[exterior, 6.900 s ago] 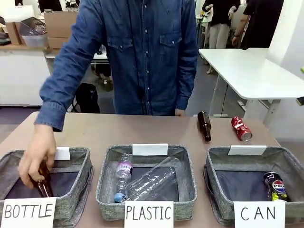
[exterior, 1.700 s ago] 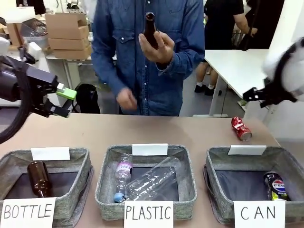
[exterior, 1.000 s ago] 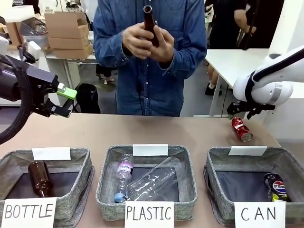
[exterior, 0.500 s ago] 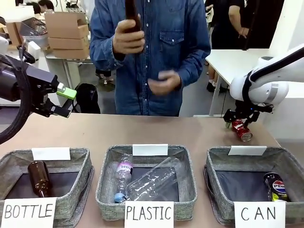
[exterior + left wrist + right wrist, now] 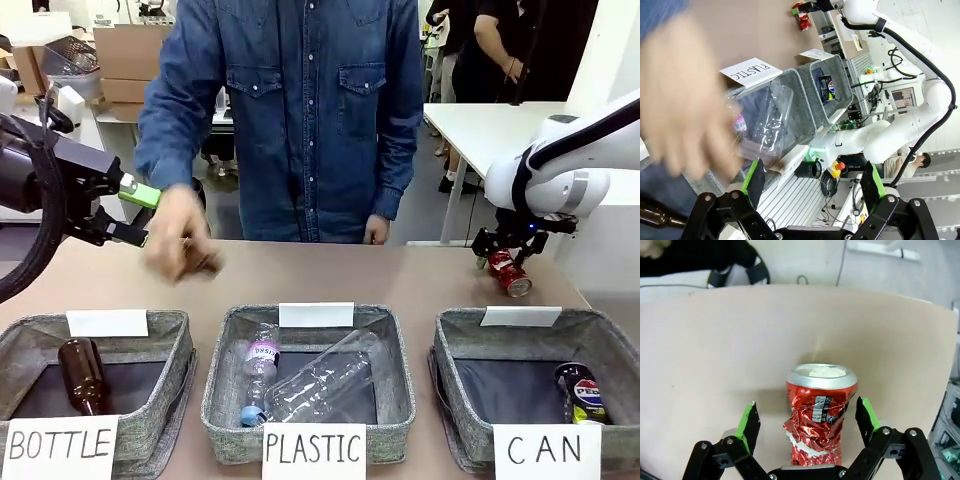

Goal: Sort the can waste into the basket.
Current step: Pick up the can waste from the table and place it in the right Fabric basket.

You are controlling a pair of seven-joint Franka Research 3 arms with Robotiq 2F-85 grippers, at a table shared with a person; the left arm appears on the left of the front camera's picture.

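The dented red can point(image 5: 510, 274) lies on the table's far right, behind the grey CAN basket point(image 5: 600, 320). My right gripper point(image 5: 508, 254) hangs open just over it. In the right wrist view the red can point(image 5: 819, 415) lies between the open fingers of the right gripper point(image 5: 807, 417), its top pointing away; I cannot tell if the pads touch it. The black Pepsi can point(image 5: 583, 392) lies in the basket's right corner. My left gripper point(image 5: 135, 214) is open and holds nothing above the table's far left. In the left wrist view the left gripper point(image 5: 812, 176) faces the Pepsi can point(image 5: 829, 86).
A person stands across the table, with a blurred hand point(image 5: 178, 245) low over the table near my left gripper. The BOTTLE basket point(image 5: 165, 330) holds a brown bottle point(image 5: 84, 375). The PLASTIC basket point(image 5: 385, 325) holds clear bottles point(image 5: 310, 385). A white table point(image 5: 500, 125) stands behind, right.
The person's hand, which held a brown bottle up at chest height, has swung down to the table's left. My right gripper has come far down around the red can. The left arm has moved.
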